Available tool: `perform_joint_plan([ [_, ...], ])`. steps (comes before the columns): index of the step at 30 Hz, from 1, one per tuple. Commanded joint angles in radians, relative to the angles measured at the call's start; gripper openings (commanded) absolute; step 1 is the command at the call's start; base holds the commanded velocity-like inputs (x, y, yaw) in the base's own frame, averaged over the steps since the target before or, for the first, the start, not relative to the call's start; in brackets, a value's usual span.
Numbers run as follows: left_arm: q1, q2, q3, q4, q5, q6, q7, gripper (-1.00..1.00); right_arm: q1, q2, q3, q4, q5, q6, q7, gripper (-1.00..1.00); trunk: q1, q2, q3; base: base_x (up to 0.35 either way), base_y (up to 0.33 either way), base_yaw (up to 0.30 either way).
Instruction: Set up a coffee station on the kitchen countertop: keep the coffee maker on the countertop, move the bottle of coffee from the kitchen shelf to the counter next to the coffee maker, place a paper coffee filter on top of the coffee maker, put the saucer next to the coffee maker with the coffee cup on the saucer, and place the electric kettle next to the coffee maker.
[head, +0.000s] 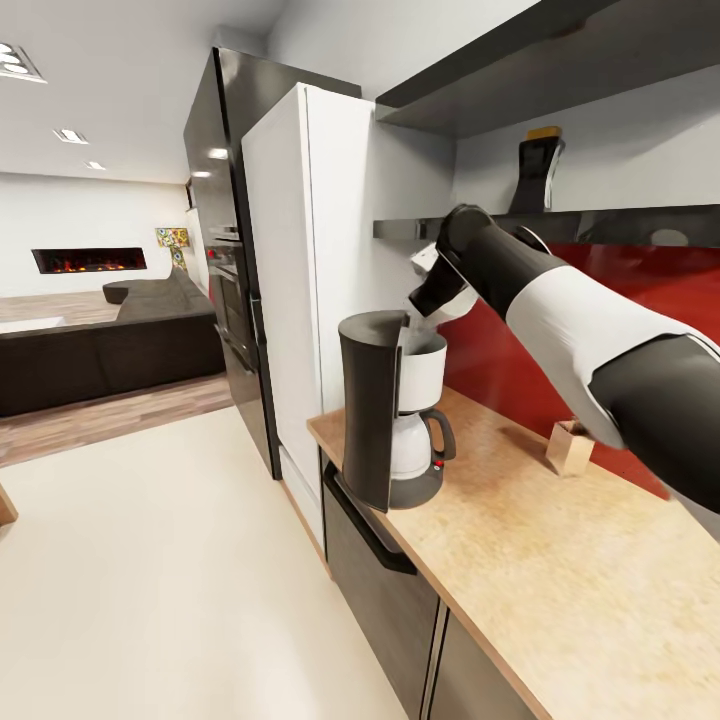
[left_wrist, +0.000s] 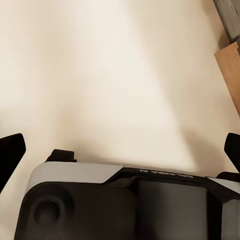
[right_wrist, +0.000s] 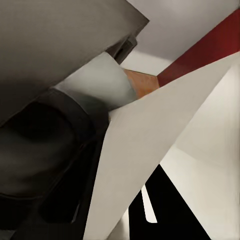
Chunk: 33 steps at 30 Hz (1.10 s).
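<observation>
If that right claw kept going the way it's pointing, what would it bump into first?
Most likely the coffee maker: the right gripper, holding the paper coffee filter, points down at its white filter basket just below. Depth is uncertain.

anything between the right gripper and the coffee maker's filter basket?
Only the paper filter, held in the right gripper just above the coffee maker and its basket. Head and right wrist views both show it.

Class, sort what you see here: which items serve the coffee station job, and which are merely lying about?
Job items: coffee maker; countertop; paper coffee filter, held in the right pincer above the machine; kitchen shelf.

Lying about: small wooden block; fridge; sofa; fireplace.
</observation>
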Motion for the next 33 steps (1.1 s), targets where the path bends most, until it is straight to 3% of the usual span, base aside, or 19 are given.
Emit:
perform_joint_plan([
  [1,0.0,-0.001,0.003,-0.002,0.002,-0.001,0.0,1.0,-0.001,-0.006,0.003,-0.001,0.007,0.003,0.008,-1.0,0.0,-0.001,-0.001,0.0,0.0,0.0],
  [6,0.0,-0.001,0.003,-0.002,0.002,-0.001,0.0,1.0,-0.001,-0.03,0.003,-0.001,0.007,0.003,0.008,-1.0,0.0,-0.001,-0.001,0.0,0.0,0.0],
  [11,0.001,0.0,0.006,-0.001,0.002,-0.003,0.0,1.0,-0.017,-0.021,0.009,0.022,0.013,0.001,-0.006,-1.0,0.0,-0.001,-0.001,0.0,0.0,0.0],
  [16,0.001,0.0,0.007,0.0,0.003,-0.004,0.0,1.0,-0.022,-0.02,0.018,0.05,0.014,0.0,0.022,-1.0,0.0,-0.001,-0.001,0.0,0.0,0.0],
  [17,0.001,0.0,0.007,0.0,0.003,-0.004,0.0,1.0,-0.023,-0.02,0.037,0.062,0.015,0.0,0.056,-1.0,0.0,-0.001,-0.001,0.0,0.0,0.0],
  [19,0.001,0.0,0.007,0.0,0.003,-0.004,0.0,1.0,-0.023,-0.02,0.121,0.061,0.014,-0.001,0.125,-1.0,0.0,-0.001,-0.001,0.0,0.0,0.0],
  [22,0.001,0.0,0.007,0.0,0.003,-0.004,0.0,1.0,-0.024,-0.02,0.172,0.06,0.014,-0.002,0.175,-1.0,0.0,-0.001,-0.001,0.0,0.0,0.0],
  [33,0.001,0.0,0.006,0.002,0.003,-0.003,0.0,1.0,-0.024,-0.02,0.196,0.058,0.012,-0.003,0.209,-1.0,0.0,-0.001,-0.001,0.0,0.0,0.0],
])
